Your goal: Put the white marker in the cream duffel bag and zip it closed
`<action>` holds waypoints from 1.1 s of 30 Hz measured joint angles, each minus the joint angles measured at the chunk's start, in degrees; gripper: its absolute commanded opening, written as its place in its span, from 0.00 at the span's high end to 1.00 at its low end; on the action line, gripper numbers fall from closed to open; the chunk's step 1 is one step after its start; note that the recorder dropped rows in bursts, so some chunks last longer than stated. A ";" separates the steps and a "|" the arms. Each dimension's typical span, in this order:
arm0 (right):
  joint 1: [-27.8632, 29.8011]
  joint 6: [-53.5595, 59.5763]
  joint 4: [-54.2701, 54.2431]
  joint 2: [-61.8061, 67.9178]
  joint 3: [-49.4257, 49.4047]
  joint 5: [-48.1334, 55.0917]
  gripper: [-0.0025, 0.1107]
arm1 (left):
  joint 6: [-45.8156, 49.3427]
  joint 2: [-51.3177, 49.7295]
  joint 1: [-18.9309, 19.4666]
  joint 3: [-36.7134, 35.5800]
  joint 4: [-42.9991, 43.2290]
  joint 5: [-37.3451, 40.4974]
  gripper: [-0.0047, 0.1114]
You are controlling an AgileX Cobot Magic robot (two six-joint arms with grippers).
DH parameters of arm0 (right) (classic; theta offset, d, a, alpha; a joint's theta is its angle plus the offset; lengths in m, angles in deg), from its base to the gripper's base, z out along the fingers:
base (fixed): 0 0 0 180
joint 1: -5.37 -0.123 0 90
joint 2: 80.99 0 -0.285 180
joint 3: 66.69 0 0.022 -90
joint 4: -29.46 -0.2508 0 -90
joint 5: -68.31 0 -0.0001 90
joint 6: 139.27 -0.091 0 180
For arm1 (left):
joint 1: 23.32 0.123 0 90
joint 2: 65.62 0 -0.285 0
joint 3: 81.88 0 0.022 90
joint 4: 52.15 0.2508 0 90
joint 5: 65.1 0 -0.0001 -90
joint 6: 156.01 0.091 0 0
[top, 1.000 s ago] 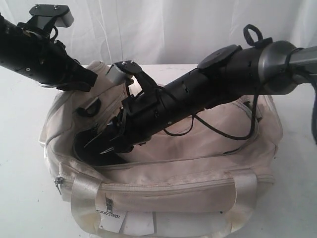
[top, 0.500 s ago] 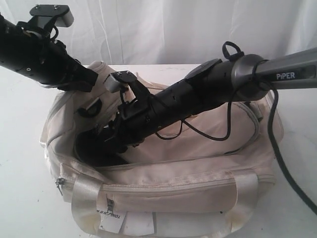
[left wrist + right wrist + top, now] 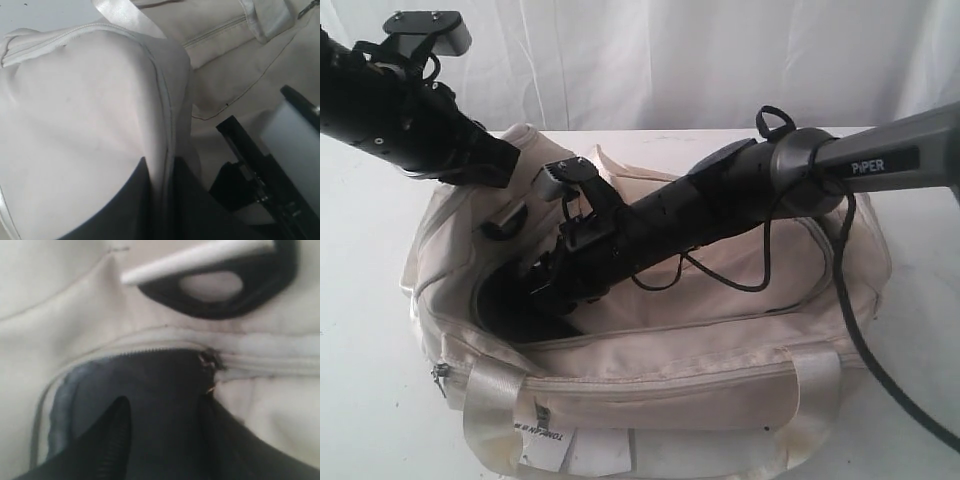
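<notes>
Mostly hidden, right pincer (image 3: 525, 300) in cream duffel bag (image 3: 720, 370), open or closed unclear, left pincer (image 3: 159, 167) pinching its fabric

L arm (image 3: 400, 125) slants down, L claw (image 3: 162, 200) pinched; R arm (image 3: 720, 200) reaches across, R claw (image 3: 167, 445) spread.

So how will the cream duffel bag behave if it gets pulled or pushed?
Probably floppy: the cream duffel bag sags in creases, and its corner tents up where the left gripper pinches it. A pull on one spot would likely drag fabric rather than shift the whole bag. Its slumped sides suggest little inside, so likely light.
</notes>
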 measured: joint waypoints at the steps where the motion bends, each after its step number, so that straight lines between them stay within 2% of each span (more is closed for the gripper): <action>1: 0.00 0.19 -0.54 0.23 0.50 0.14 0.61 | 0.66 0.00 0.00 0.00 -0.80 0.00 0.81; 7: 0.00 0.80 -1.79 1.63 3.63 0.41 0.65 | 4.94 0.00 0.00 0.00 -5.80 0.12 0.81; 12: 0.00 0.80 -2.27 3.12 4.95 0.51 0.72 | 7.06 0.00 0.00 0.00 -7.74 0.32 0.81; 18: 0.00 0.34 -2.50 3.83 5.03 -0.67 0.98 | 8.04 0.00 0.00 0.00 -8.28 1.19 0.81; 25: 0.00 -3.64 1.72 3.30 5.08 1.10 0.98 | 8.91 0.00 0.00 0.00 -8.41 1.42 0.81; 33: 0.00 -16.55 19.88 -0.36 5.18 2.93 0.98 | 9.74 0.00 0.00 0.00 -8.52 1.20 0.81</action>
